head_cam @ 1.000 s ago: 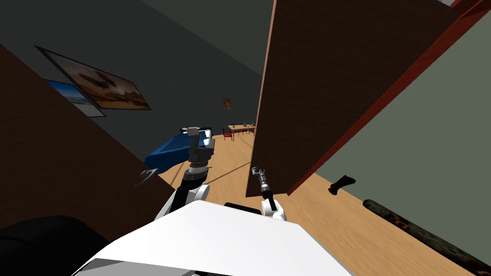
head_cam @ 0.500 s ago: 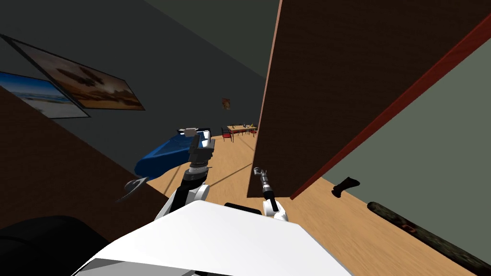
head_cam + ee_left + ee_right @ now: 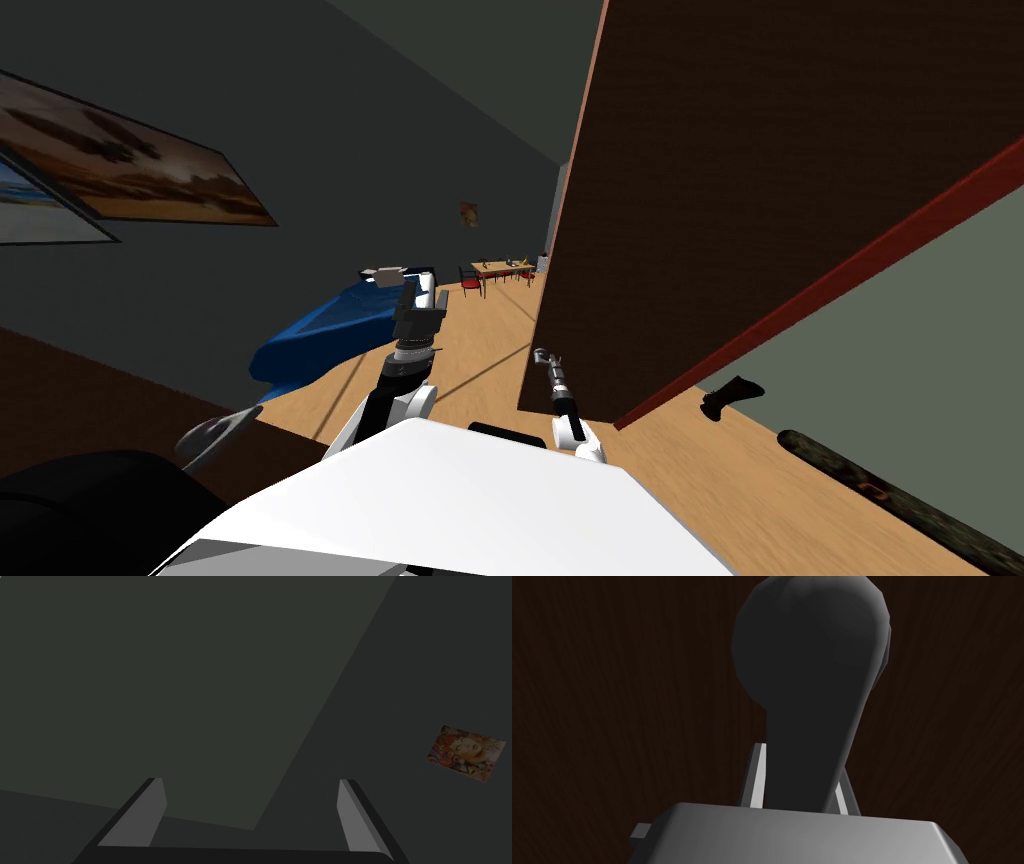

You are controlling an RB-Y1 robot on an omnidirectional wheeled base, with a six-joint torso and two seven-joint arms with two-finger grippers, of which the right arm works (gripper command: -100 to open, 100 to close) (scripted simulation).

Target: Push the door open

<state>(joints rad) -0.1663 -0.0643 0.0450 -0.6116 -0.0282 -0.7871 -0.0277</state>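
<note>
2 half-seconds carried my whole view forward, my own advance, with the right gripper (image 3: pixel 799 761) still clamped on the dark handle (image 3: pixel 812 676) near the free edge of the brown door (image 3: pixel 750 150). I judged the push was working. Left gripper (image 3: pixel 418 300) hung wide, empty.

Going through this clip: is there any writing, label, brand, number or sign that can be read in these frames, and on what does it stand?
None can be read.
The large framed picture on the wall and the small picture show images only, with no lettering that can be made out.
The dark brown door and its black handle bear no label, number or sign.
</note>
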